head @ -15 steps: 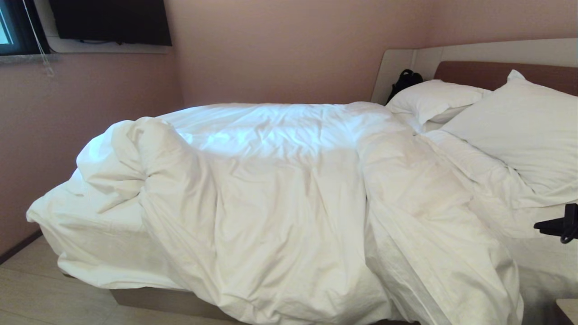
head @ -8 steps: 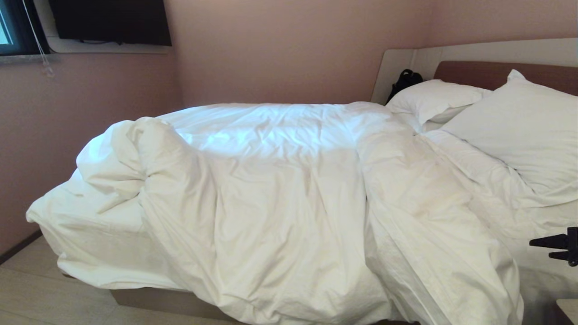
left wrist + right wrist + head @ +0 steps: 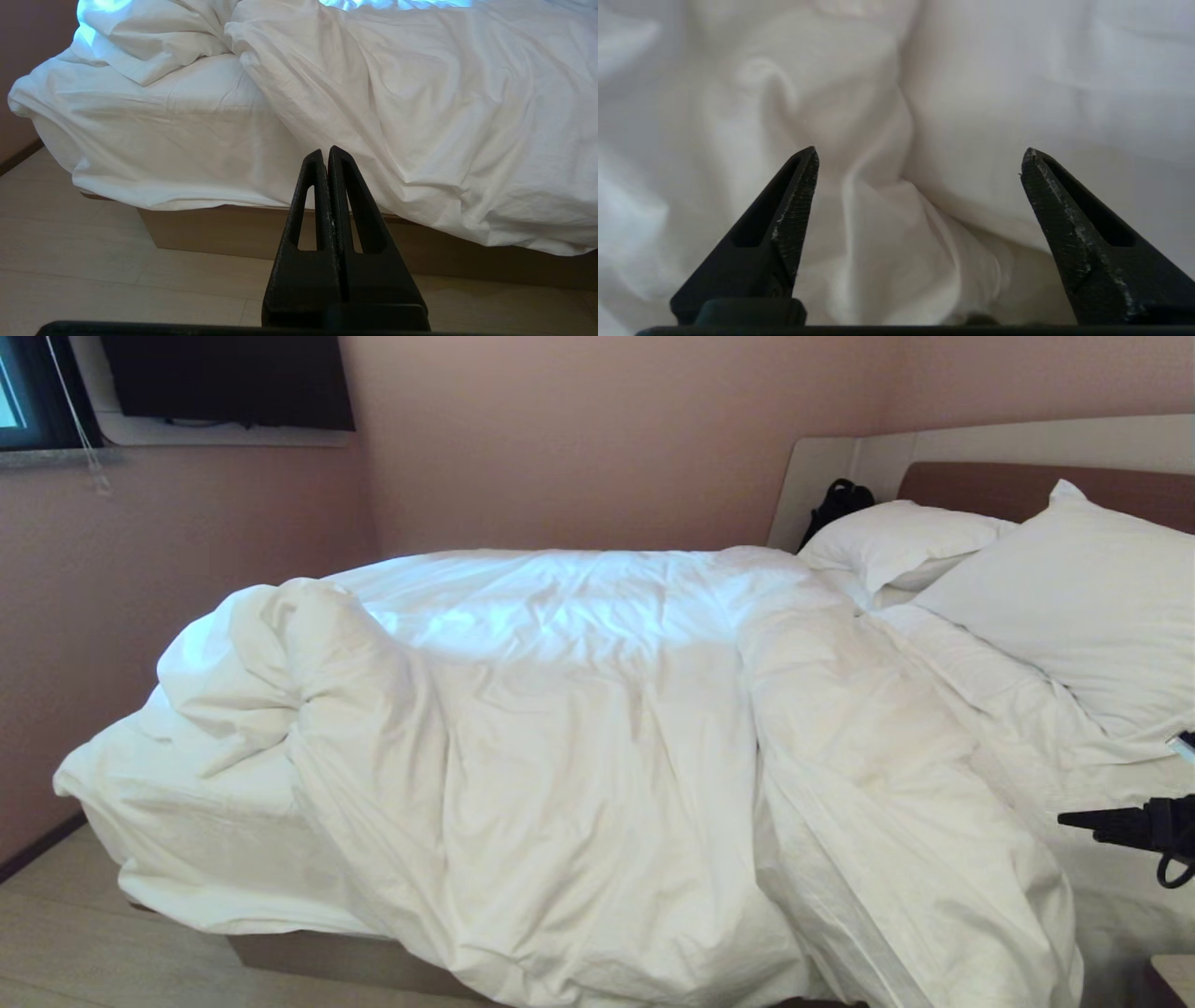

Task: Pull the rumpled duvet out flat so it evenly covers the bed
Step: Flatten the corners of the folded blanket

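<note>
Since 1 second ago our right gripper (image 3: 920,156) has spread its jaws wide and edged inward at the pillow end, empty, facing bunched duvet (image 3: 597,747). Duvet lies heaped, spilling over the bed (image 3: 243,233) side. Left gripper (image 3: 325,156) is closed, idle. Risk: pinching only the cover, which would slip.

The right end effector (image 3: 1074,819) has spread open, reaching farther over the duvet (image 3: 607,756).
</note>
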Robot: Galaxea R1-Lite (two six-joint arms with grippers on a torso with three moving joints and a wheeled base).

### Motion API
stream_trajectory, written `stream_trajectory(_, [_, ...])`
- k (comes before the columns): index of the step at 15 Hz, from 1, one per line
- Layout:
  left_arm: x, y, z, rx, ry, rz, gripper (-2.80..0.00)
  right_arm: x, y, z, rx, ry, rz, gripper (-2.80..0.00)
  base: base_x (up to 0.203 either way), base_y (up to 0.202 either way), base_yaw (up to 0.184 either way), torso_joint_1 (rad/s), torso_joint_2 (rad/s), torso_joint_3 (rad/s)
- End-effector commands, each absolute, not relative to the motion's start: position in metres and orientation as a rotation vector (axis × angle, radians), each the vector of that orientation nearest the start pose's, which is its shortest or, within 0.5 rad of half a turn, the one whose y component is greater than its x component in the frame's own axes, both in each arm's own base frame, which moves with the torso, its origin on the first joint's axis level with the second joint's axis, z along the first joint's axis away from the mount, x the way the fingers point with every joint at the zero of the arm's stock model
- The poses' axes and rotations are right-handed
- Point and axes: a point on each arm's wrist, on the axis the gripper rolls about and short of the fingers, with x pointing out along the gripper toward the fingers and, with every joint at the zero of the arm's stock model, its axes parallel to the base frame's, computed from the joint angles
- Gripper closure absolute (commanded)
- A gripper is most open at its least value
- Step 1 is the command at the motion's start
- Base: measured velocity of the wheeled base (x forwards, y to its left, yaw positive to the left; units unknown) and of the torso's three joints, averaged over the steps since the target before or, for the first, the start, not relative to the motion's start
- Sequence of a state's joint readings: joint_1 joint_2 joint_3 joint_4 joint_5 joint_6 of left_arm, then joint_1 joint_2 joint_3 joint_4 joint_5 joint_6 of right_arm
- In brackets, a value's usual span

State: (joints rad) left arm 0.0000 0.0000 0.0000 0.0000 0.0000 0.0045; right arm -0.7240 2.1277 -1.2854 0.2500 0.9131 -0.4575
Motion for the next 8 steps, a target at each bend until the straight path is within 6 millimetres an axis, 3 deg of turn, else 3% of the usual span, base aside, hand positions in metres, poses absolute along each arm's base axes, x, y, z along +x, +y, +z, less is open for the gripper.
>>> stream_trajectory(1, [-0.023, 0.000, 0.075, 0.005, 0.000, 0.000, 0.00, 0.300, -0.229, 0.091, 0.389, 0.620, 0.428, -2.80, 0.000, 0.000, 0.000, 0.000, 0.00, 0.000])
stream_trajectory(8, [-0.023, 0.000, 0.075, 0.005, 0.000, 0.000, 0.00, 0.315, -0.203, 0.068, 0.337, 0.658, 0.545, -2.80, 0.000, 0.000, 0.000, 0.000, 0.00, 0.000])
